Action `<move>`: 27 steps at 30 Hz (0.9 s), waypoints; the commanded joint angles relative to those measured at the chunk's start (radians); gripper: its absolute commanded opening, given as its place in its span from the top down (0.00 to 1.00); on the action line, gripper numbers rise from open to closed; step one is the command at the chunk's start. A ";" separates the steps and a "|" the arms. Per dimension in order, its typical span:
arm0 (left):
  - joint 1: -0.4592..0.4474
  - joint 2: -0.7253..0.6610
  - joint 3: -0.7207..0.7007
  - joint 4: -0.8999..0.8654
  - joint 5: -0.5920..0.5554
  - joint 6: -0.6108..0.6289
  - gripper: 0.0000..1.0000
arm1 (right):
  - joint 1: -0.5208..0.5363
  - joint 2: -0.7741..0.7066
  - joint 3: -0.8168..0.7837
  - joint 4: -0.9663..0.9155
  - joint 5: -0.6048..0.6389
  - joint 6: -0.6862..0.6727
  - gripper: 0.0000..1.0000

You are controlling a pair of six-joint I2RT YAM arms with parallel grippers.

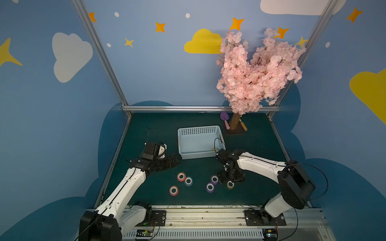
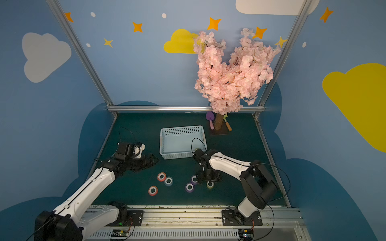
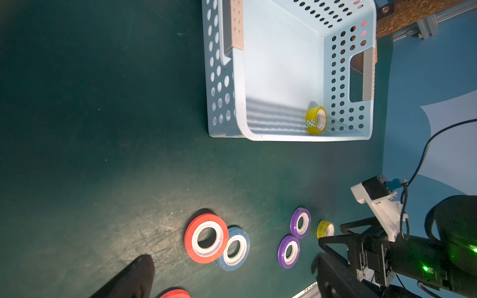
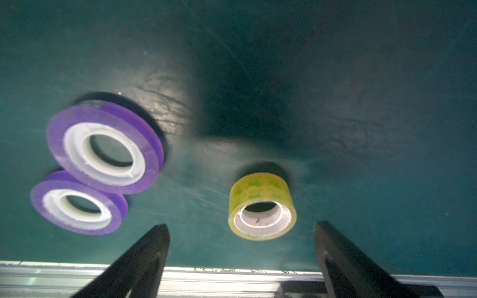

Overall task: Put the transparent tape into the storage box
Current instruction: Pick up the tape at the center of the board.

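Risk, as I judge it: a purple roll [image 4: 120,206] lies close beside my right hand [image 4: 241,227]; an off-centre descent could clip it, or a skewed closing could tip the transparent tape [image 4: 259,192] off its flat seat on the counter [image 4: 361,103]. That hand stands wide open, touching nothing, the tape between and below its jaws. The storage box [image 1: 200,155], beyond that hand, already holds another clear roll [image 3: 316,120]. My left hand [image 1: 174,160] is open and empty.

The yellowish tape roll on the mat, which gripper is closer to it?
Right. The right gripper hangs open close over the yellowish tape roll. The left gripper is across the mat, by the storage box.
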 commanded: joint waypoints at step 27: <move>0.003 -0.008 -0.022 -0.013 0.003 -0.003 0.00 | -0.043 0.025 -0.076 0.062 -0.014 0.021 0.43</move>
